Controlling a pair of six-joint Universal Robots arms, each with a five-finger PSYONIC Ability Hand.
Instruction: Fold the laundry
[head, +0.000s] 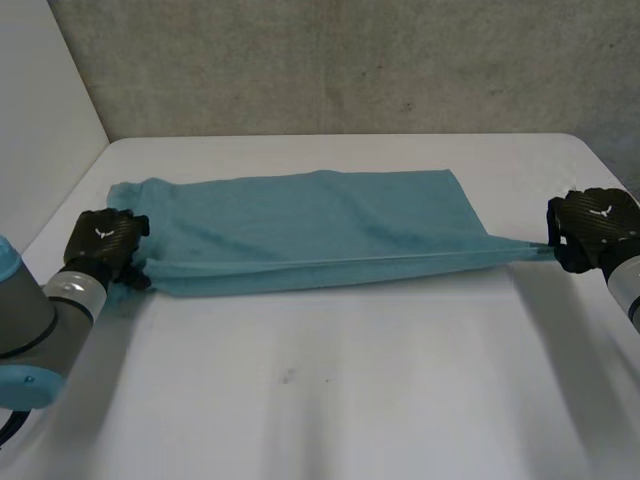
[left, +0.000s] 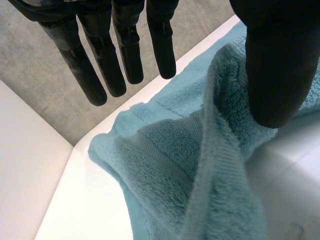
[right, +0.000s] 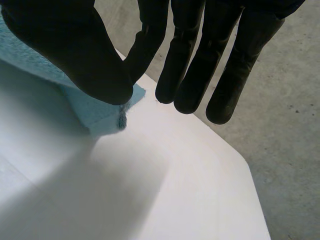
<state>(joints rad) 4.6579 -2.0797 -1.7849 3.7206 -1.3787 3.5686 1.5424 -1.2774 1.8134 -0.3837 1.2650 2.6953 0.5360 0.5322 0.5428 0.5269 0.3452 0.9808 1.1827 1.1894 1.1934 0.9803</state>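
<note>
across the white table, a teal terry towel is stretched taut. its left end is clamped by the thumb of the left hand, fingers kept straight; its right corner is pinched by the right hand. that thin pinch could be lost if more tension is added.

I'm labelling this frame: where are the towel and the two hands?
towel (head: 320, 225), head view, its middle.
left hand (head: 103, 240), head view, its back.
right hand (head: 597, 222), head view, its back.
</note>
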